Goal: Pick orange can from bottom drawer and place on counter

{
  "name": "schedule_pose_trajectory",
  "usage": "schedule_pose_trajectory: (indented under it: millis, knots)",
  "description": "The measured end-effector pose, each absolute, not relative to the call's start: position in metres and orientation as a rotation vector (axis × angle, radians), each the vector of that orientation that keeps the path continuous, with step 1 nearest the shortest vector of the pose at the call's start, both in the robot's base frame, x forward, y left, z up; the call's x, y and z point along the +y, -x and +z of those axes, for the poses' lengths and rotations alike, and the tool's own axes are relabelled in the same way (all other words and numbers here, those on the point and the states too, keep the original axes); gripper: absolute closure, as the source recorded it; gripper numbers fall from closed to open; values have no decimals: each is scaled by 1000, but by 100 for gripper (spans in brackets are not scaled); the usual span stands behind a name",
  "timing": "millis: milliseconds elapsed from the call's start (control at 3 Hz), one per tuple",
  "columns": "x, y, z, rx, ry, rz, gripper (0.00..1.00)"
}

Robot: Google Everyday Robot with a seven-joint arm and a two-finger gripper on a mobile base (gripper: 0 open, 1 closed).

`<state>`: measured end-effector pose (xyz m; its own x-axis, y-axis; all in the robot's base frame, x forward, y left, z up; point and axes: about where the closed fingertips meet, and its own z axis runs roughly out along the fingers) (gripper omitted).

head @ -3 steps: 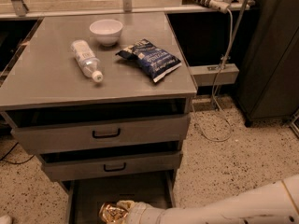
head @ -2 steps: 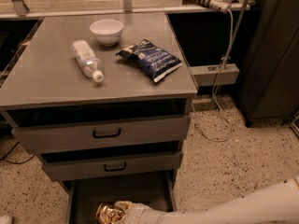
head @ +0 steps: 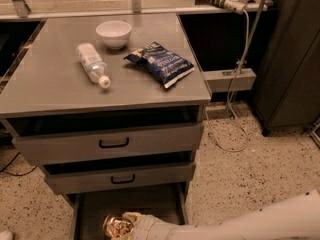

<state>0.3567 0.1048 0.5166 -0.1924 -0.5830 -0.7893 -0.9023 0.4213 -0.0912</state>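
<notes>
Two gripper fingers point(head: 132, 217) clamp the orange can point(head: 116, 227) inside the bottom drawer point(head: 150, 204).

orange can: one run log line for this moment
phase: pick | orange can: in bottom drawer | end effector: at the can, inside drawer | counter: can not yet there

Warm, dim light; claw point(head: 126, 223) in shadowed bottom drawer point(head: 150, 204); orange can point(head: 115, 227) glints.

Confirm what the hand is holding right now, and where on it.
The orange can. The hand sits against the right side of the orange can, down in the bottom drawer; the grip is closed.
</notes>
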Motion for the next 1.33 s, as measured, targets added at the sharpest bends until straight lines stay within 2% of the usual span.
schedule_pose_trajectory:
  millis: [1000,1333]
  knots:
    - [149,-379,639,1718,1349,477,100]
    - [149,-379,639,1716,1348,478,100]
